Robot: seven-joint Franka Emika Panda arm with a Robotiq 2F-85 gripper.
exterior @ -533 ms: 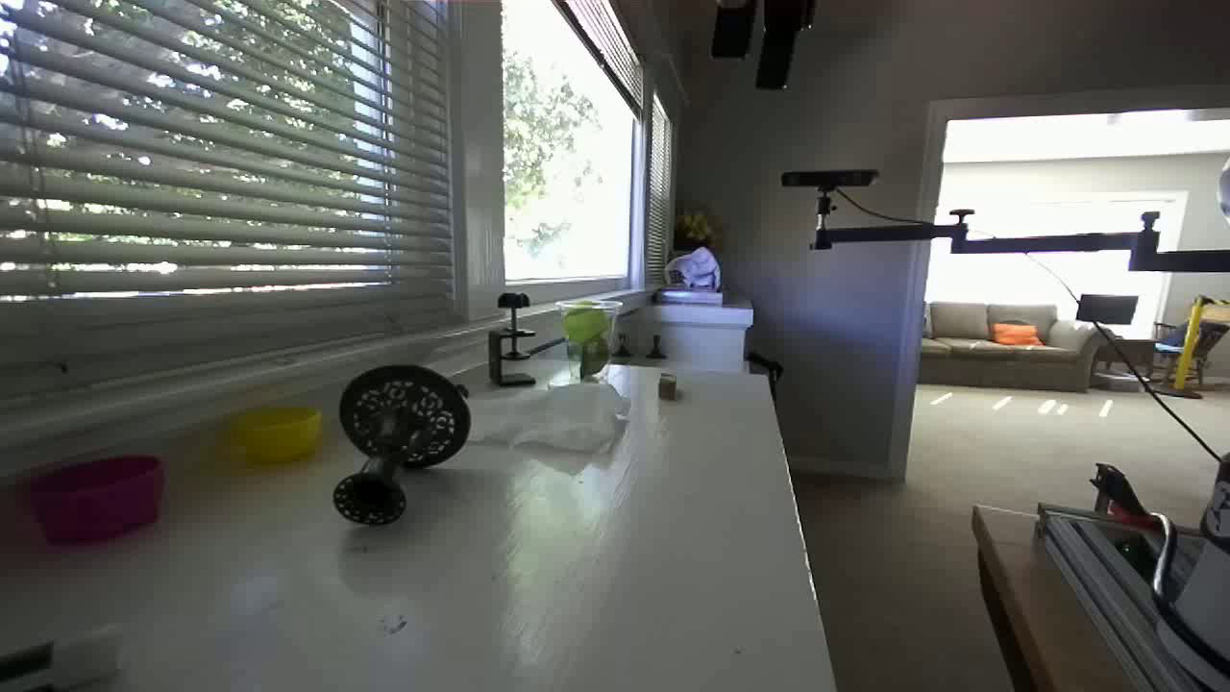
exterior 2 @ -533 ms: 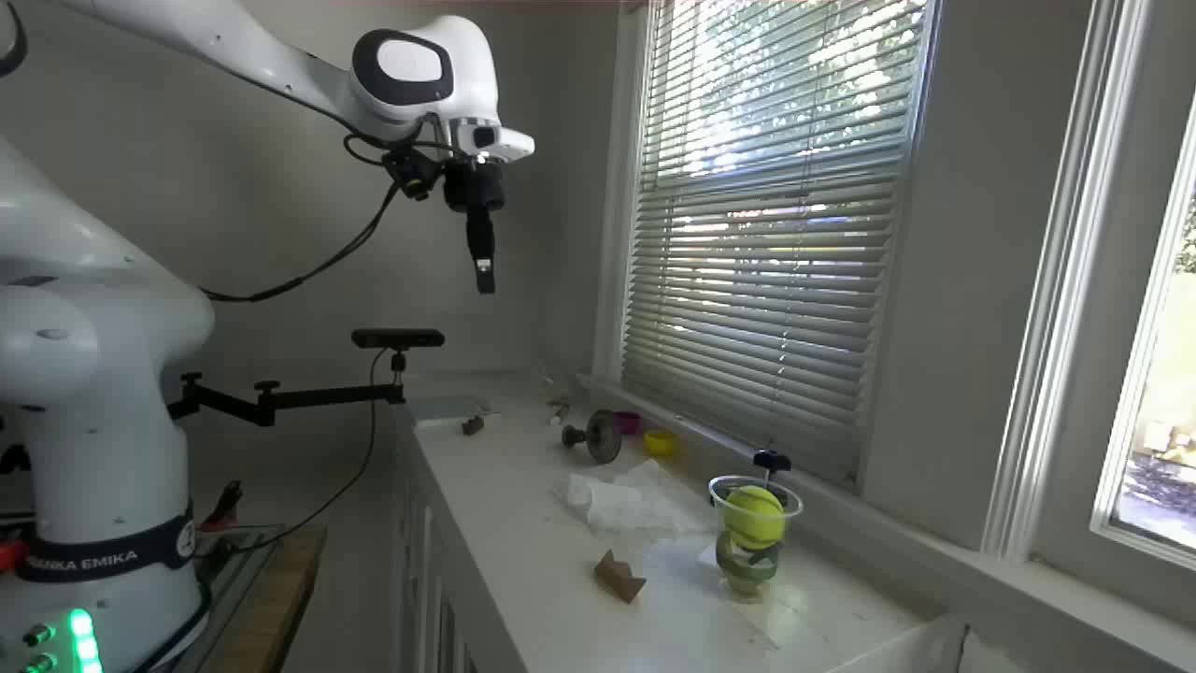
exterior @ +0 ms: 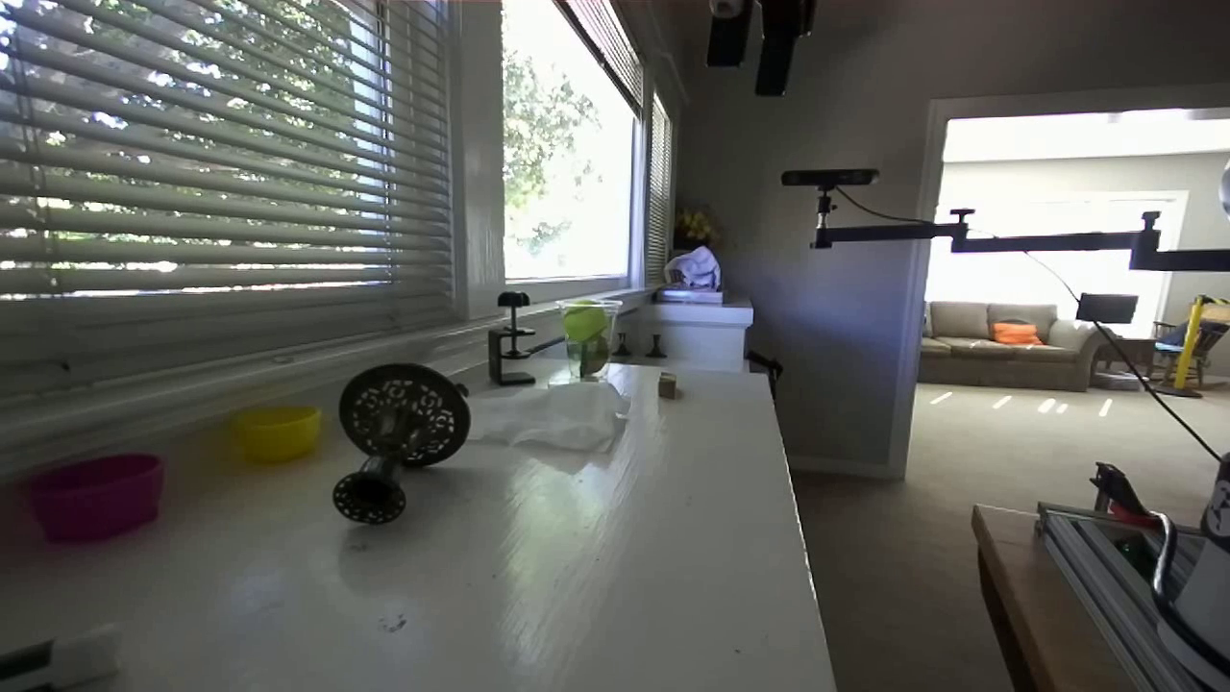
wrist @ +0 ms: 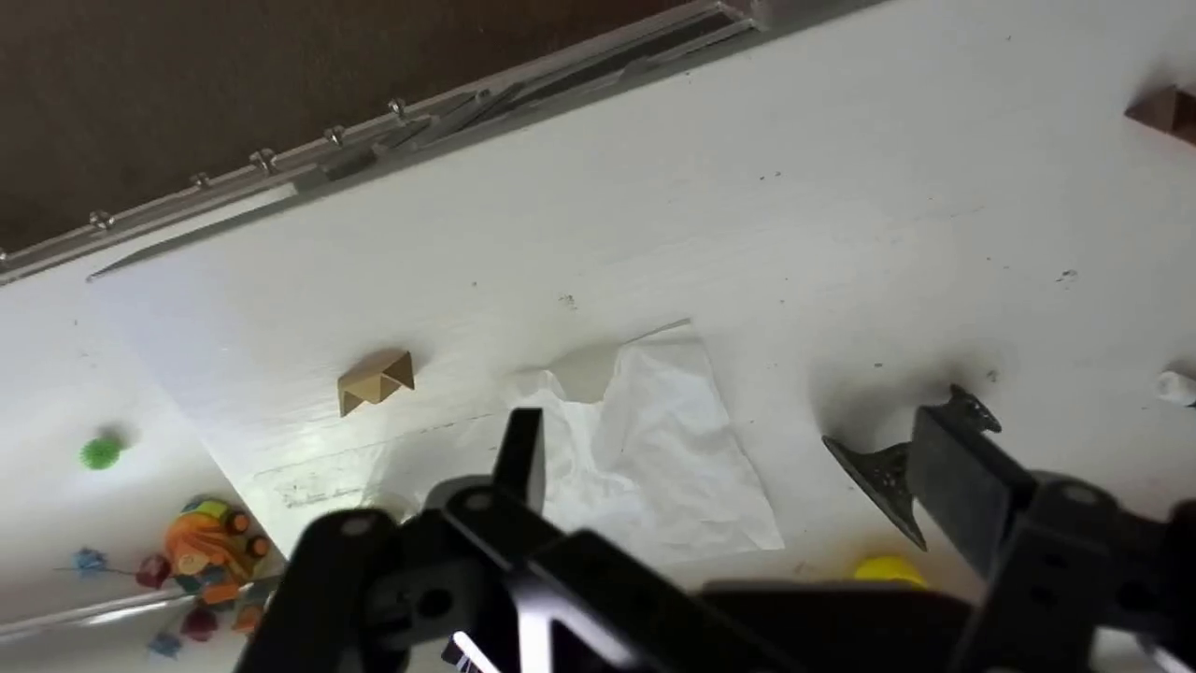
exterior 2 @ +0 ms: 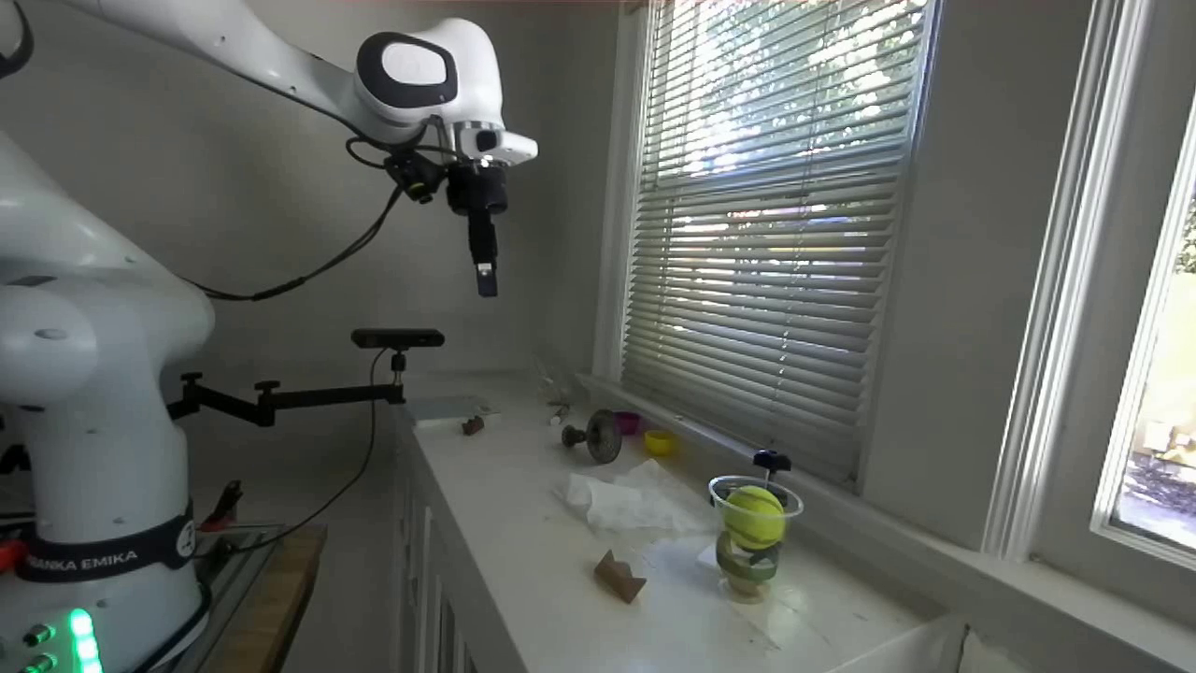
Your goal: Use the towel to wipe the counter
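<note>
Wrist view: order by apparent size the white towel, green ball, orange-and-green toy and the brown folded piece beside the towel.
Largest: white towel
then orange-and-green toy
then brown folded piece
Smallest: green ball

Magenta bowl [exterior: 96,498], yellow bowl [exterior: 278,435] near it, dark stand [exterior: 396,437] on its side, clear cup [exterior 2: 745,588] (yellow-green ball [exterior 2: 755,517] inside)

The long white painted desk [exterior: 653,577] is glossy, scuffed in spots. The crumpled white sheet [wrist: 677,449], of cloth or paper, unclear which, is matt and creased. Toward the back edge, the dark flared openwork stand [exterior: 423,423] looks like dull metal, the round yellow plastic bowl [exterior: 277,437] smooth, the clear tapered plastic cup [exterior 2: 791,511] shiny; the round yellow-green felt ball [exterior 2: 755,519] in it looks matt.
</note>
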